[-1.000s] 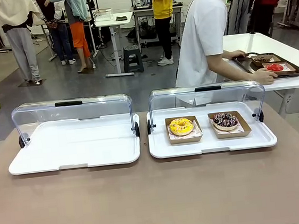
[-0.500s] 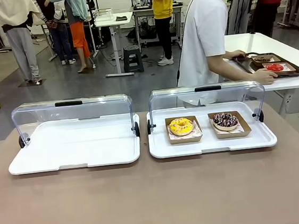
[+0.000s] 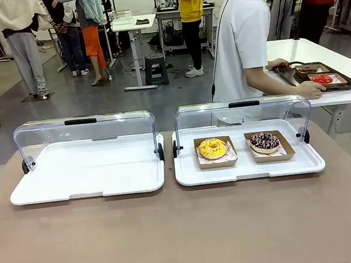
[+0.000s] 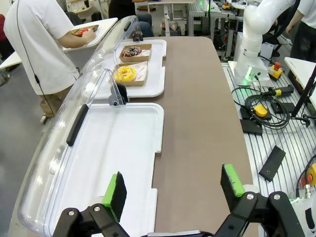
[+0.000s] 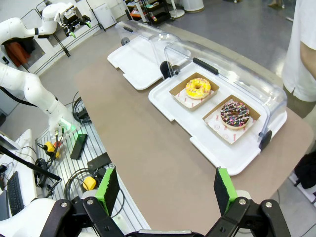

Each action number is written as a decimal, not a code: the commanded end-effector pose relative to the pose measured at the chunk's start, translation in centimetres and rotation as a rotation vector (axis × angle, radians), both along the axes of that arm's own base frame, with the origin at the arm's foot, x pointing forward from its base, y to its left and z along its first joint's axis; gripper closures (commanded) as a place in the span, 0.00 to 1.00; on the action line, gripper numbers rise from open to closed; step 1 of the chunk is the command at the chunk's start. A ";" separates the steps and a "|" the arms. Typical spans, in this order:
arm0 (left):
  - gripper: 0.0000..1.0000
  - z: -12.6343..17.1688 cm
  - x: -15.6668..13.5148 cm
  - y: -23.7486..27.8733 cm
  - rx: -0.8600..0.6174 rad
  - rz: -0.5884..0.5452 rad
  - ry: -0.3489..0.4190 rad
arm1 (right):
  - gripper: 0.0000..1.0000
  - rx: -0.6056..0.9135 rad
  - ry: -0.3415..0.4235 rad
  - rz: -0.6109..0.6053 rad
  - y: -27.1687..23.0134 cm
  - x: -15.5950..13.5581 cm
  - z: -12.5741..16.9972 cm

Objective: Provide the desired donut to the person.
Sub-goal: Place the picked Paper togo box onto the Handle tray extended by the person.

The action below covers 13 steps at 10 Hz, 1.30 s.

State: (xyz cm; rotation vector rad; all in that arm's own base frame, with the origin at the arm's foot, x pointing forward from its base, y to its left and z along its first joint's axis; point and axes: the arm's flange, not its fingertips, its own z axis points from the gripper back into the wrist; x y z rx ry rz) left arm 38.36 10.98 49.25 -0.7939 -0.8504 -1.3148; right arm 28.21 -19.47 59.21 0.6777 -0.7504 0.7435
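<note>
From the right gripper [image 5: 167, 190], jaws wide and empty, the yellow donut [image 5: 198, 88] and sprinkled donut [image 5: 234, 113] were seen toward 12 and 1 o'clock. The left gripper [image 4: 174, 190], equally wide, was judged farther. The person [image 3: 241, 43] was turned away beyond.

From my left gripper [image 4: 170, 190], fingers spread wide, bare brown table [image 3: 186, 231] runs straight ahead with nothing on it. Just off its left finger lies the empty white tray [image 4: 118, 148], its clear lid [image 4: 64, 148] folded back along the tray's far side. My right gripper [image 5: 165, 185], also spread, has open tabletop ahead up to the second tray [image 5: 197, 133]; that tray's raised lid [image 5: 222, 74] walls its far edge, with the person [image 3: 241, 43] beyond.
</note>
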 end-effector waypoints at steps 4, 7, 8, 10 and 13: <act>0.00 -0.1 -0.1 0.2 -0.009 -0.006 -0.010 | 0.00 0.017 -0.017 0.012 0.1 0.1 0.0; 0.00 -0.1 -0.1 0.2 -0.009 -0.006 -0.010 | 0.00 0.017 -0.017 0.012 0.1 0.1 0.0; 0.00 -0.1 -0.1 0.2 -0.009 -0.006 -0.010 | 0.00 0.017 -0.017 0.012 0.1 0.1 0.0; 0.00 -0.1 -0.1 0.2 -0.009 -0.006 -0.010 | 0.00 0.017 -0.017 0.012 0.1 0.1 0.0; 0.00 -0.1 -0.1 0.2 -0.009 -0.006 -0.010 | 0.00 0.017 -0.017 0.012 0.1 0.1 0.0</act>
